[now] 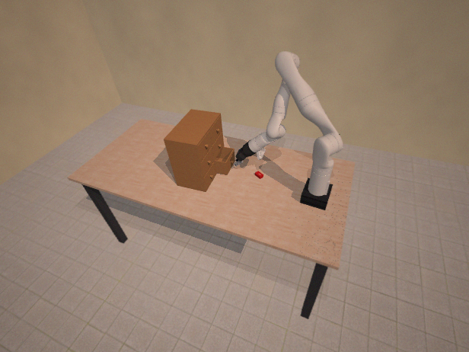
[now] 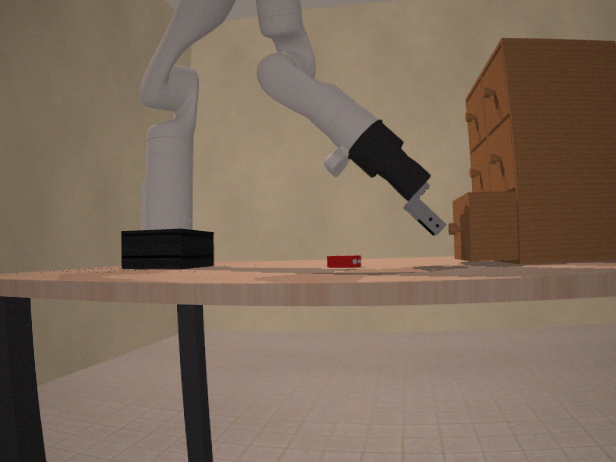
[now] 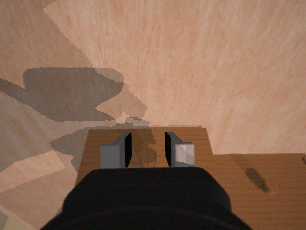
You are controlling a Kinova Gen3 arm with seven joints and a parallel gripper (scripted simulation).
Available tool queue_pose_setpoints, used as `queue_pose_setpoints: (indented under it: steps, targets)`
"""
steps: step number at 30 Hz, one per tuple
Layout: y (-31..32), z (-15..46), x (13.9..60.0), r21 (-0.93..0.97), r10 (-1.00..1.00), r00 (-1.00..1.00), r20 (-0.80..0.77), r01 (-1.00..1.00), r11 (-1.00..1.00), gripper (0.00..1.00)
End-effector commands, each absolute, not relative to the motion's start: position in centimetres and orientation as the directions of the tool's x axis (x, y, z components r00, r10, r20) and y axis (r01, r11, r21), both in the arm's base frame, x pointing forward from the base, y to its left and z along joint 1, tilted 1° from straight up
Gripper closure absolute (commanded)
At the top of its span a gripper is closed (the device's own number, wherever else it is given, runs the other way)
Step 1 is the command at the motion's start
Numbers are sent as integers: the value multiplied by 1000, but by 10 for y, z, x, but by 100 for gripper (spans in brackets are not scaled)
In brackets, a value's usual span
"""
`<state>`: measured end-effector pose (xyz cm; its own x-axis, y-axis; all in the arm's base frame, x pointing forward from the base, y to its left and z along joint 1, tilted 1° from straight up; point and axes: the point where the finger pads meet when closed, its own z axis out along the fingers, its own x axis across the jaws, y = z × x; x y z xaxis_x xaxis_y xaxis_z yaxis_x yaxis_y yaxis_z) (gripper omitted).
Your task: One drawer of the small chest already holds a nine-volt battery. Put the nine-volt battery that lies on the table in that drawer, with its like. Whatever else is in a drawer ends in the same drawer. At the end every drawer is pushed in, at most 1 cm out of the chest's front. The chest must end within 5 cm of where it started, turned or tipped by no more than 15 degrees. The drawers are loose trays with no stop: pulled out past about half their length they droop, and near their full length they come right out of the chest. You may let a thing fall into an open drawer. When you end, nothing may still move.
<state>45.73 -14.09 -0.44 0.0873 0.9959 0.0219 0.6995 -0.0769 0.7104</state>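
A red nine-volt battery (image 1: pixel 259 174) (image 2: pixel 343 261) lies flat on the table (image 1: pixel 228 206). The brown chest (image 1: pixel 190 164) (image 2: pixel 560 150) stands upright. Its bottom-row drawer (image 1: pixel 221 168) (image 2: pixel 492 227) (image 3: pixel 202 150), on the side far from the top camera, sticks well out and looks level. Its contents cannot be made out. My gripper (image 1: pixel 234 165) (image 2: pixel 440 230) (image 3: pixel 148 144) is open and empty, tilted down just in front of that drawer. The drawer's knob (image 2: pixel 453 229) (image 3: pixel 148 156) shows between the fingers in the wrist view, with a small gap before the fingertips in the exterior view.
The other drawers look pushed in. The knob (image 1: pixel 212 177) (image 3: pixel 267 186) of the neighbouring bottom drawer sticks out beside the open one. More knobs (image 1: pixel 218 131) (image 2: pixel 490 93) stand out higher on the front. The arm's black base (image 1: pixel 316 199) (image 2: pixel 167 248) stands beyond the battery from the chest.
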Motion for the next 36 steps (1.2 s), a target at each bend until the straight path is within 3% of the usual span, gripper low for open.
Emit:
queue_pose_setpoints:
  steps: [1,22,36]
  targets:
    - [-141,-5,451,709,996,90,23,701,-80,33]
    - [-140,-2,429,709,996,90,23,701,-80,33]
    - [-139,38,417,709,996,90,23,701,-80,33]
